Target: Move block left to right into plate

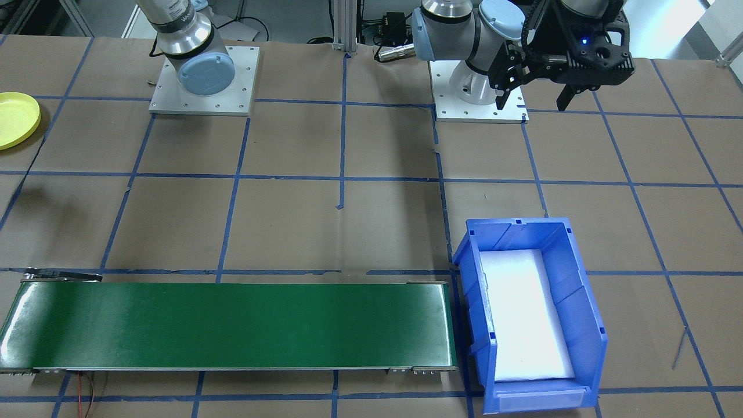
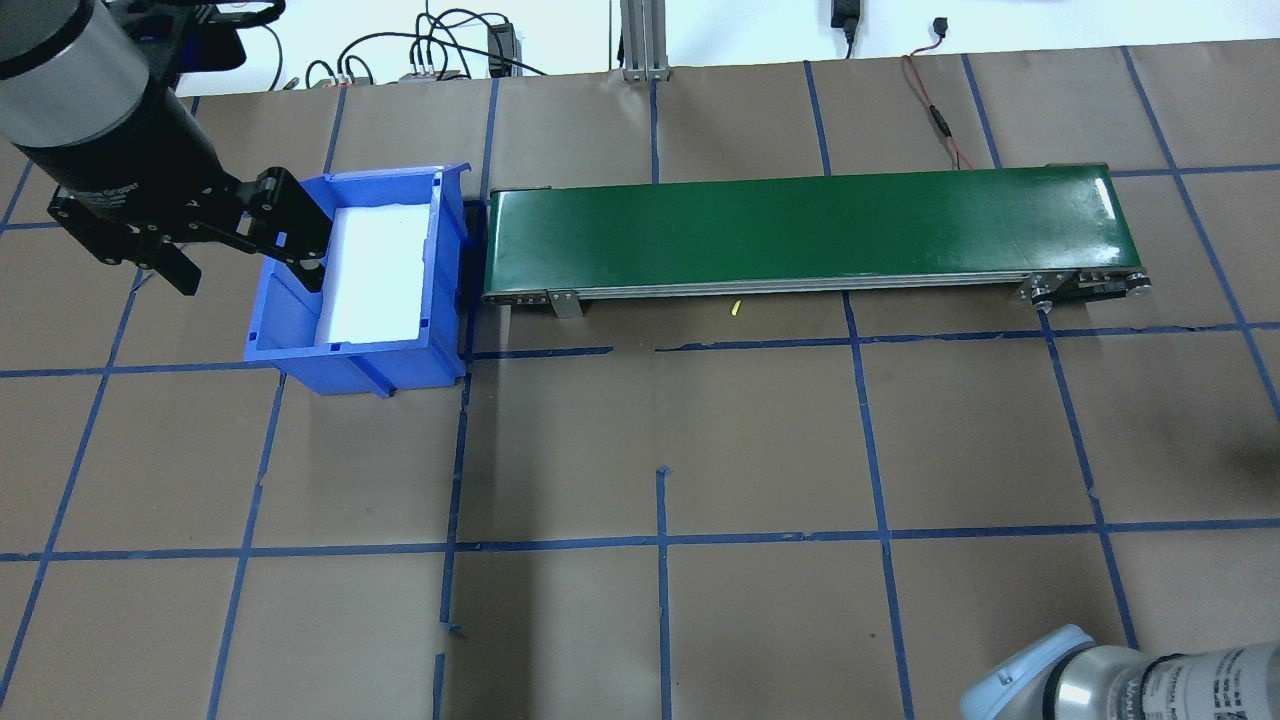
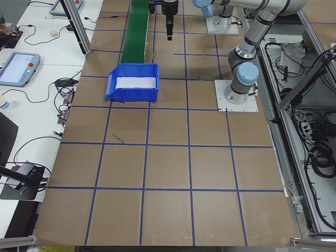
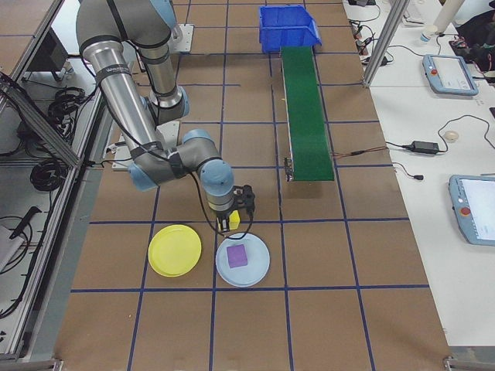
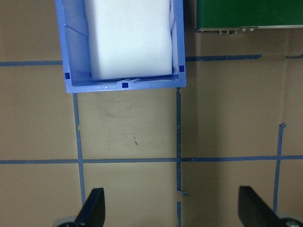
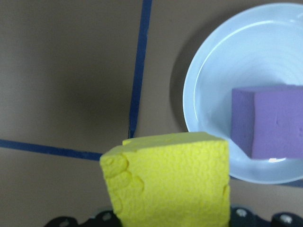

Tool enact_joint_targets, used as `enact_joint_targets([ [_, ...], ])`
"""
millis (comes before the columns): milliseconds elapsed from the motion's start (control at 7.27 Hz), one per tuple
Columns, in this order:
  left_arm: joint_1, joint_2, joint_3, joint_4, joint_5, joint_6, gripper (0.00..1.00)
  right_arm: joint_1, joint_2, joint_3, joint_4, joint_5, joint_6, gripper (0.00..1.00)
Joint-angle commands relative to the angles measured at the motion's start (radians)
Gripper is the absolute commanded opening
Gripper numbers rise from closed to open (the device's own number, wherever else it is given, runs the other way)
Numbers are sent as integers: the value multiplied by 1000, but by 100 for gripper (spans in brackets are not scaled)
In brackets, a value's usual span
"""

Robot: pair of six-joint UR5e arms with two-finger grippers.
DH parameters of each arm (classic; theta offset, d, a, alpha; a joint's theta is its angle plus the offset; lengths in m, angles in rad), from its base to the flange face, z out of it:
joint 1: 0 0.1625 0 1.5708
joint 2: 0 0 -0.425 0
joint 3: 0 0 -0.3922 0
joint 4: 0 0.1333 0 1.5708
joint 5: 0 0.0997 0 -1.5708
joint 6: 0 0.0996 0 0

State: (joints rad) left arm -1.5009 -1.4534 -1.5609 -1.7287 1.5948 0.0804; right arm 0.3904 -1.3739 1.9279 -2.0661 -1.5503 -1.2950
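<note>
yellow plate (image 1: 16, 119): cut by the front view's left edge, only part shows.
right tool (image 6: 170, 222): fingers hidden behind the yellow block (image 6: 168, 182) in the wrist view; small in the right side view.
pale blue plate (image 6: 246, 90): cut by the wrist view's right edge.
purple block (image 6: 267, 120): right part out of frame.
left tool (image 5: 173, 208): only two fingertips show at the wrist view's bottom edge.

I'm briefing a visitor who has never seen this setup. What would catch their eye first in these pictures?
Probably the right gripper, shut on a yellow foam block held just above the table, beside a pale blue plate carrying a purple block, with the yellow plate next to it. At the table's other end, a blue bin sits at the end of a long green conveyor, the left gripper hanging open by the bin.
</note>
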Motion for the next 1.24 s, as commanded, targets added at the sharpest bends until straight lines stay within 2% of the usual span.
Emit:
enact_joint_targets([
  [0, 1, 1, -2, 1, -4, 1, 100, -205, 5, 52, -15, 18, -99, 27],
  [275, 2, 1, -1, 0, 1, 1, 100, -261, 18, 59, -16, 7, -124, 27],
  [413, -4, -2, -2, 4, -10, -4, 100, -284, 35, 62, -12, 0, -122, 30],
  [550, -2, -4, -4, 4, -10, -4, 100, -294, 65, 54, -14, 21, -159, 73],
  [688, -2, -4, -4, 6, -12, -4, 100, -294, 71, 51, -22, 22, -179, 97],
  [825, -4, -5, -4, 6, -12, -5, 100, -294, 64, 43, -25, 19, -179, 100],
  [1101, -2, -7, -4, 8, -10, -2, 100, -286, 52, 34, -5, 21, -152, 100],
])
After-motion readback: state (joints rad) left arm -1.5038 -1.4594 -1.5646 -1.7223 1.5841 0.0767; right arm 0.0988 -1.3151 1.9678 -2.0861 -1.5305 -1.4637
